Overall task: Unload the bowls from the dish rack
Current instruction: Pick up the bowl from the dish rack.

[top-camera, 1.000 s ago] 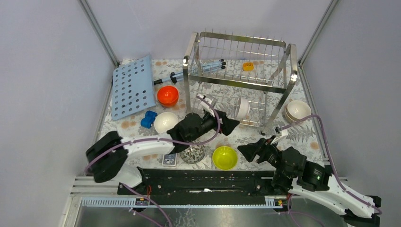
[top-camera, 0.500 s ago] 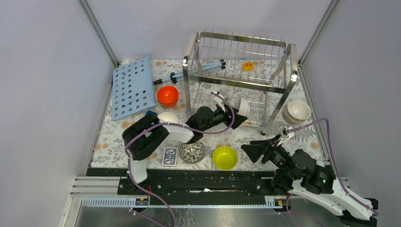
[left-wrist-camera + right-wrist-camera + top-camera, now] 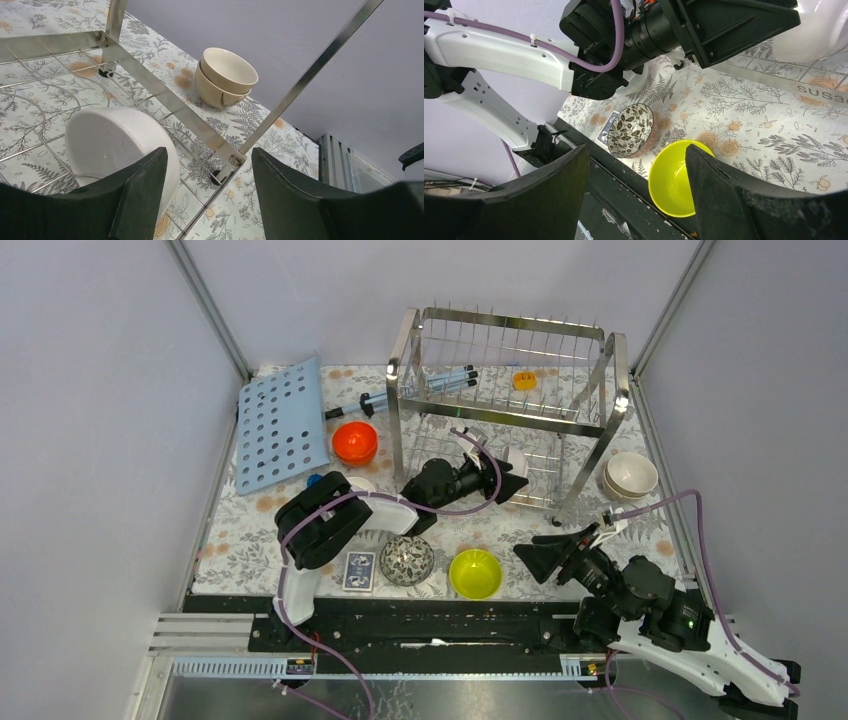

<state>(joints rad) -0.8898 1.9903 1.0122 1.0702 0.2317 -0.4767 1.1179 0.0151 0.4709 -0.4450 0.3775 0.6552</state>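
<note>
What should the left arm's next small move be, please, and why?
Probably nudge the left gripper toward the white bowl: its jaws are open, and the bowl, on edge in the dish rack, sits mostly behind one finger.

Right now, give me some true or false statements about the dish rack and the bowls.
1. A white bowl lies on its side in the dish rack's lower tier. True.
2. The right pincer grips the yellow bowl. False: it is open and empty; the yellow bowl sits on the table.
3. Two cream bowls are stacked beside the rack. True.
4. The orange bowl is on the rack's upper tier. False: it sits on the table, by the blue board.
</note>
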